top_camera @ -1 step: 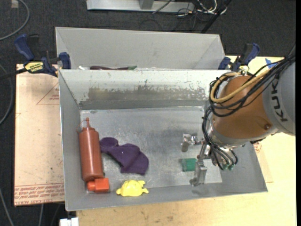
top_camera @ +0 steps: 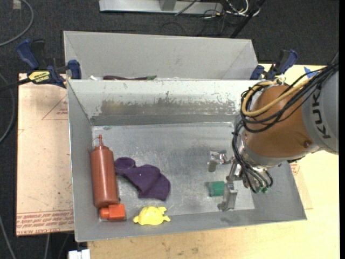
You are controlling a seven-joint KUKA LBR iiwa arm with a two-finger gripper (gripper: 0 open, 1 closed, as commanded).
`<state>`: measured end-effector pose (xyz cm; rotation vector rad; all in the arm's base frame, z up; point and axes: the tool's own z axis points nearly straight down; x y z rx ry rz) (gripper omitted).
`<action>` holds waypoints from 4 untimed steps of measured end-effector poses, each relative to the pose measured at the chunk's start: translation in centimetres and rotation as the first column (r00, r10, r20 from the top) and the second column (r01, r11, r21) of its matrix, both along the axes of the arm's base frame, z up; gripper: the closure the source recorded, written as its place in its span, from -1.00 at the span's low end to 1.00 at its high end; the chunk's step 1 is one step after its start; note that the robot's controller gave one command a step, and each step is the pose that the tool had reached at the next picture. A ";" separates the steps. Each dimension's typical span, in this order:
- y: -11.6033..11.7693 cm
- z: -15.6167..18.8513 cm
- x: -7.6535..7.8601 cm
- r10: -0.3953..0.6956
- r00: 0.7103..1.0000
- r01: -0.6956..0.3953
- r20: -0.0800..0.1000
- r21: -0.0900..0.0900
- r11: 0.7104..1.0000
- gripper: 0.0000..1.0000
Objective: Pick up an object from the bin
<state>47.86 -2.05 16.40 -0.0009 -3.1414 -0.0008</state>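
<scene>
1. My fingers hang spread low at the right of the bin — one tip toward the back wall, one toward the front.
2. Small green block lies between them — nearer the front tip, not yet pinched.

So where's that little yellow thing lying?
In the camera view the small yellow toy lies low on the bin's left side, just right of the red bottle's orange cap and just below the purple cloth.

Spread fingers flank a small green block (right side of bin); red bottle lies left.
</scene>
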 end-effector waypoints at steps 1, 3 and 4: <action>-1.9 -2.4 0.9 0.131 0.991 -0.131 0.005 0.002 0.991 -1.00; -4.5 -8.8 1.6 0.128 0.992 -0.128 0.000 0.001 0.992 1.00; -4.5 -8.8 1.6 0.128 0.992 -0.128 0.000 0.001 0.992 1.00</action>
